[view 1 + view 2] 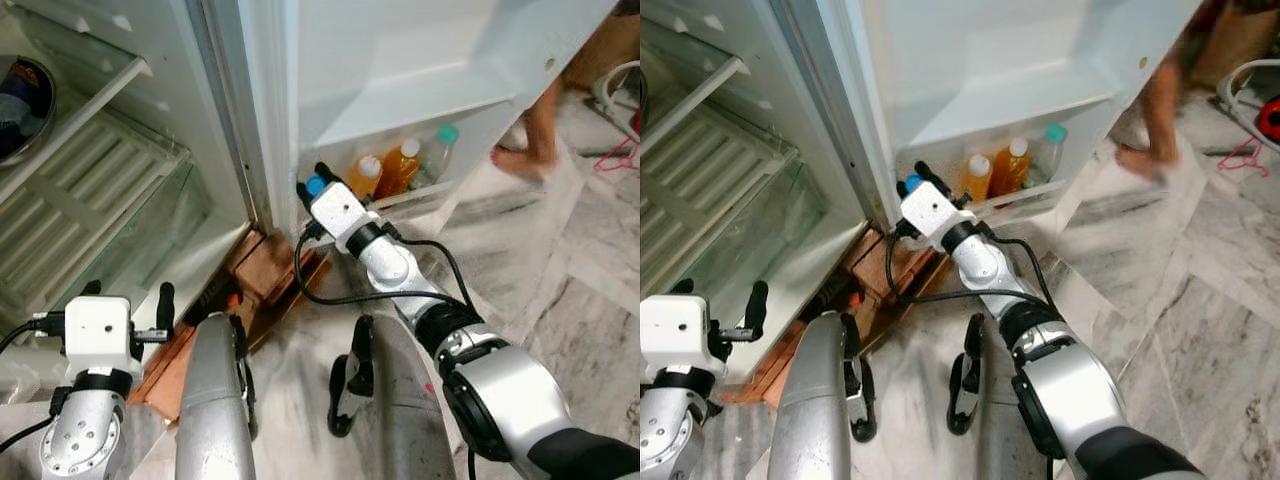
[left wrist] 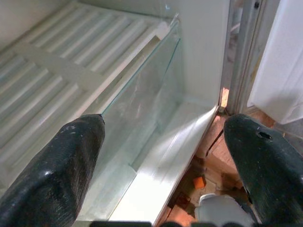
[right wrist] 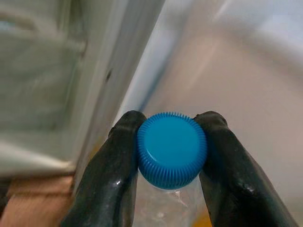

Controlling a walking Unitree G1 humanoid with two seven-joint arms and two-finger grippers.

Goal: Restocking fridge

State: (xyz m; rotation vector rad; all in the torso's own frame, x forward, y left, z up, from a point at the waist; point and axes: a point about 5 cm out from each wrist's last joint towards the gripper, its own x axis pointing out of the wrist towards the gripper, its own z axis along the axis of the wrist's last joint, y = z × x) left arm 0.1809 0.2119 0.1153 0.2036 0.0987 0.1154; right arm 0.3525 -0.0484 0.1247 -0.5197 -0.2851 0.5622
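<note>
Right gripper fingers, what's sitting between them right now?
A blue bottle cap, clamped between the right gripper's two fingers, with the clear bottle below it. The right wrist view shows this.

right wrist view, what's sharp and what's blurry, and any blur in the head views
Right wrist view: the ridged blue bottle cap and the right tool clamped on it are sharp, the white fridge door behind is soft. Left eye view: a person's bare foot on the marble floor is motion-smeared.

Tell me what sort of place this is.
Probably a home kitchen: an open white fridge stands on a veined marble floor, its door shelf stocked with orange drink bottles, and a person's bare foot passes.
</note>
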